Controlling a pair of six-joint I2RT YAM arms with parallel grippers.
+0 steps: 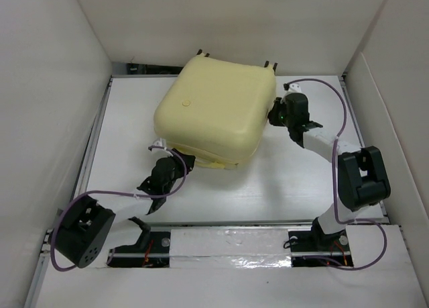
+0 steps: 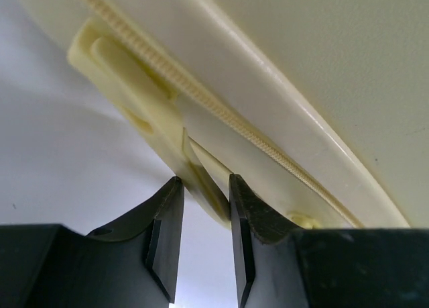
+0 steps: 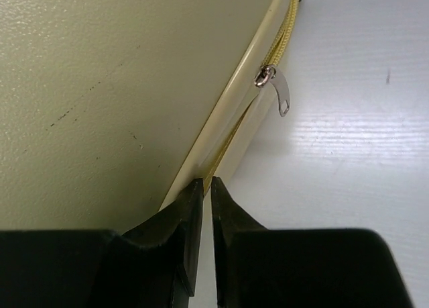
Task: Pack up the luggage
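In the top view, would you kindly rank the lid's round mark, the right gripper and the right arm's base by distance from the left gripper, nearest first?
1. Round mark, on the suitcase lid.
2. Right gripper, at its right side.
3. Right arm's base, near-right edge.

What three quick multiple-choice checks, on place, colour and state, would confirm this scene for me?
1. The right end effector is: A. at the right side of the luggage; B. hovering above its middle; C. parked by its own base.
2. The zip pull is: A. red; B. silver; C. black.
3. The luggage is: A. wide open; B. upright on its wheels; C. lying flat, halves together.
Answers: 1 A, the top view shows it against the right edge; 2 B, the right wrist view shows bare metal; 3 C, only the pale yellow shell faces up.
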